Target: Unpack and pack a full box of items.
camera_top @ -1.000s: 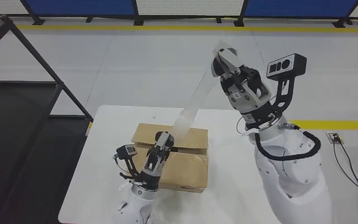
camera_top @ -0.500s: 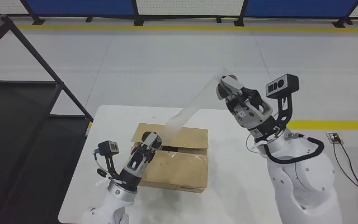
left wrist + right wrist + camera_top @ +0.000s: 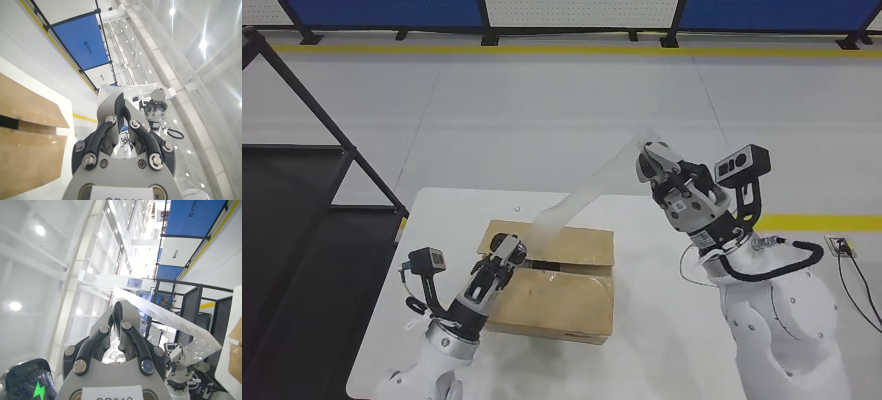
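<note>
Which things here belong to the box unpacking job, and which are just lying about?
Job: cardboard box on the table; clear plastic strip, stretched between the left gripper and right gripper, both shut on it.

Lying about: black metal frame; blue panels; yellow floor line.

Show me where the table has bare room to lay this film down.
Widest bare patch: table between box and right arm, down to the near edge. A narrow strip lies behind the box. Crowded: above the box, where the film stretches from left gripper to right gripper, and beside the left arm.
</note>
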Controlling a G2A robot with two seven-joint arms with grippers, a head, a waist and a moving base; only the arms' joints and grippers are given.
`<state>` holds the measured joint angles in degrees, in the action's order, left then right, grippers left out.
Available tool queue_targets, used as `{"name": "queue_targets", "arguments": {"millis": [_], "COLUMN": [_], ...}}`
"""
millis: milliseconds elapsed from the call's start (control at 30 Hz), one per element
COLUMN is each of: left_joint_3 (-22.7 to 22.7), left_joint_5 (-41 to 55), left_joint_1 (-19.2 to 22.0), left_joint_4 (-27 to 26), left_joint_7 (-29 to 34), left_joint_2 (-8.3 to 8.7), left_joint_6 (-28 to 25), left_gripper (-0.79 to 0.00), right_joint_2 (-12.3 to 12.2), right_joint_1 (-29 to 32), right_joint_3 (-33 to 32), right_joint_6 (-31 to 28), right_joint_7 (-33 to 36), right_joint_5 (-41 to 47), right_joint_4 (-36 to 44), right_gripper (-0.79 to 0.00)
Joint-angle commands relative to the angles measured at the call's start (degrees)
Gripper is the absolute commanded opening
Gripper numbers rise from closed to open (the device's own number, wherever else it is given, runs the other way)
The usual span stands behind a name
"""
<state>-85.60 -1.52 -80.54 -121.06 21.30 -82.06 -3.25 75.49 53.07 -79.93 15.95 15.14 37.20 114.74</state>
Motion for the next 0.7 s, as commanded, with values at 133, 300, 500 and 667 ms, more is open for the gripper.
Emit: {"name": "queue_targets", "arguments": {"millis": [133,300,500,667], "left_joint_3": [-8.29,-12.65,-15.05,-15.05], "left_joint_5": [0.13,-0.92,-4.5,-4.5], "left_joint_1": [0.5,1.74,2.13,2.13], "left_joint_4": [-1.88,-1.07,-1.29,-1.29], "left_joint_7": [11.44,20.1,26.41,26.41], "left_joint_2": [1.58,2.84,3.83,3.83], "left_joint_6": [1.97,2.8,5.23,5.23], "left_gripper": [-0.785,-0.785,-0.785,-0.785], "right_joint_2": [-0.22,-0.31,-0.47,-0.47], "right_joint_1": [2.57,4.88,7.7,7.7], "right_joint_3": [-3.85,-6.19,-8.58,-8.58], "right_joint_6": [15.23,24.05,31.42,31.42], "right_joint_7": [-3.84,-7.54,-12.12,-12.12], "right_joint_5": [12.19,20.96,28.33,28.33], "right_joint_4": [-0.25,0.63,1.83,1.83], "right_gripper": [-0.785,-0.785,-0.785,-0.785]}}
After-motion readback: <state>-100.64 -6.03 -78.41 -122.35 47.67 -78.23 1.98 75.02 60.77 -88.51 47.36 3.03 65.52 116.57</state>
